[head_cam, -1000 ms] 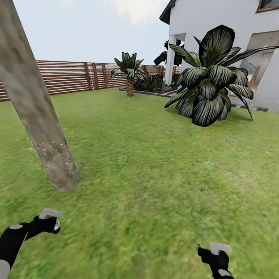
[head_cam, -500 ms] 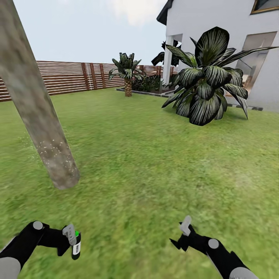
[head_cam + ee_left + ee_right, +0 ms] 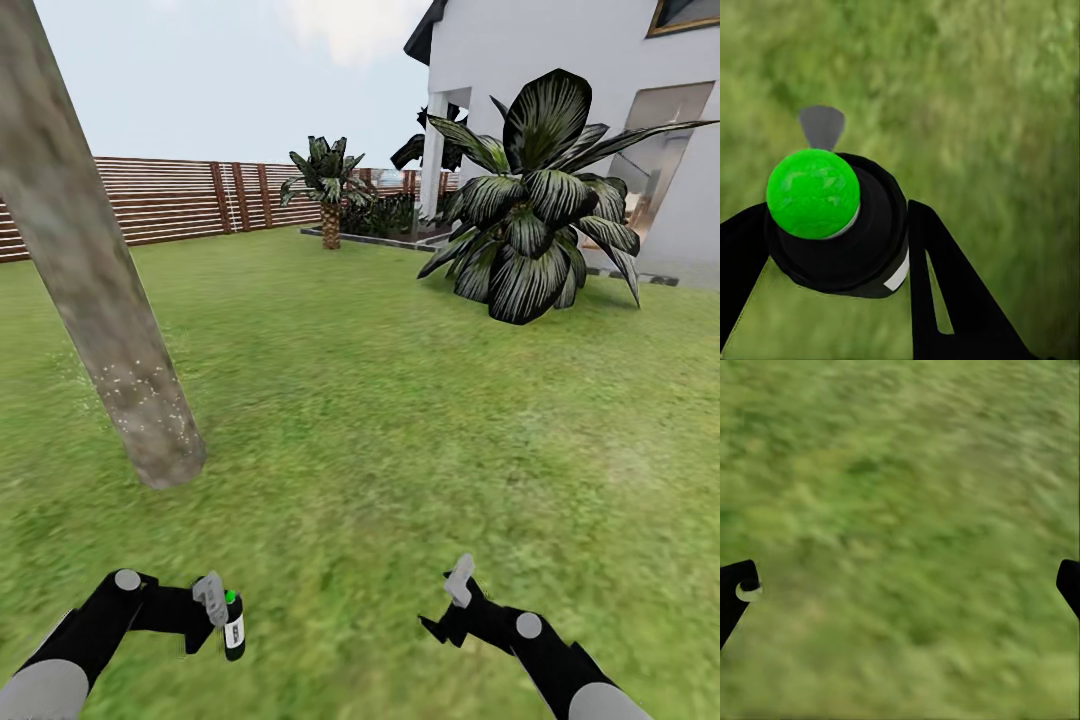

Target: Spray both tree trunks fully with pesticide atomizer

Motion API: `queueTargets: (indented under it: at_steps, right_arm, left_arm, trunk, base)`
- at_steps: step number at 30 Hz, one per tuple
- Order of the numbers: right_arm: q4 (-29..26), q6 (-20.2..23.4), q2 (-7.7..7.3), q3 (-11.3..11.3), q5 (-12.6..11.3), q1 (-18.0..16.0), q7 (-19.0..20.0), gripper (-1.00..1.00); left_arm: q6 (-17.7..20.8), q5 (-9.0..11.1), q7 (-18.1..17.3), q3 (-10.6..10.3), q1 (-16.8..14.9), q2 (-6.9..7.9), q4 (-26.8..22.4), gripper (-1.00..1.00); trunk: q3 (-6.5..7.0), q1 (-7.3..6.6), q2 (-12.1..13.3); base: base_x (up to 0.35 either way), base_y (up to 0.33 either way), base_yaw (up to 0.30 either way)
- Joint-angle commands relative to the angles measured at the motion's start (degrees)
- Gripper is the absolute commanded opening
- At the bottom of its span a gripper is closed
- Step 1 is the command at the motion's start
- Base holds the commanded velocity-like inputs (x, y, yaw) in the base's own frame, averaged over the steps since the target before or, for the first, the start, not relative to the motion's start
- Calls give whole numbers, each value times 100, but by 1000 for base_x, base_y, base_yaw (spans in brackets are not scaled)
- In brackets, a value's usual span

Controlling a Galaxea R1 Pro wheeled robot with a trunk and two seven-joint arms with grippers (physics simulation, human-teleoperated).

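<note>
A wide green lawn runs back to a brown slatted fence, with a white house at the right and a big dark-leaved shrub in front of it; a short palm stands near the fence. A thick pale mottled tree trunk rises tilted from the grass at the left, its lower part dotted with small white specks. Low in the head view, the left tool is clamped on the pesticide atomizer, a small dark bottle with a white label and a green top, held above the grass and well short of the trunk. In the left wrist view the atomizer's green cap sits between the black fingers, which press its dark body. The right tool hovers over the lawn with its fingers spread wide apart, nothing between them
</note>
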Motion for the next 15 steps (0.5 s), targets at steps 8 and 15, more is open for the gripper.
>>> queueTargets:
  at_steps: [8, 15]
  right_arm:
    - [-705, -26, 179, 1258, 125, -28, 1690, -100]
    - [-875, -5, 331, 1262, 121, -65, 1789, -100]
  left_arm:
    - [-81, -446, 57, -1287, -8, -742, -36, -100]
    - [-81, -490, 65, -1339, -74, -1085, -83, -100]
  trunk:
    - [-5, -1, -2]
    - [-5, -1, -2]
  base:
    - [0, 0, 0]
    - [0, 0, 0]
